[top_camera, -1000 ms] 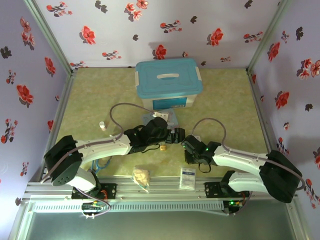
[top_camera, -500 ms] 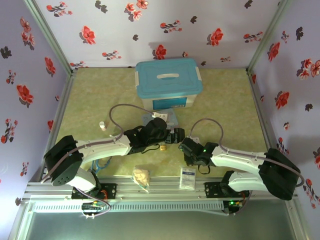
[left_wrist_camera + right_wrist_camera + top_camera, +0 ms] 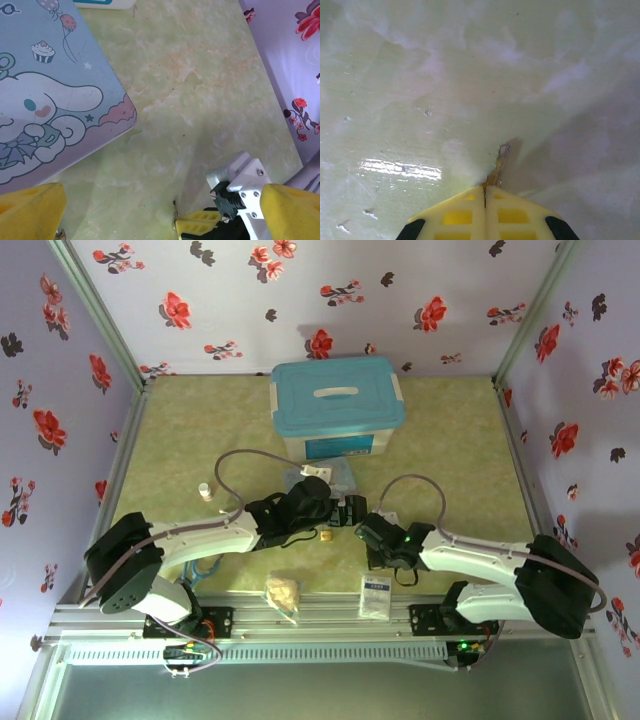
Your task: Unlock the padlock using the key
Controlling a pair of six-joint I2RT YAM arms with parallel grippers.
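Right tool [image 3: 485, 192] clamps the key [image 3: 499, 162]; left tool [image 3: 160, 205] wide, empty. Next, likely: steer key into padlock [image 3: 326, 535].

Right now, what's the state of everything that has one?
left gripper: open, holding nothing.
right gripper: shut on key.
key: pinched at one end, the rest sticking out past the fingertips.
padlock: lying loose, ungripped; locked or not, cannot tell.
box: lid on.
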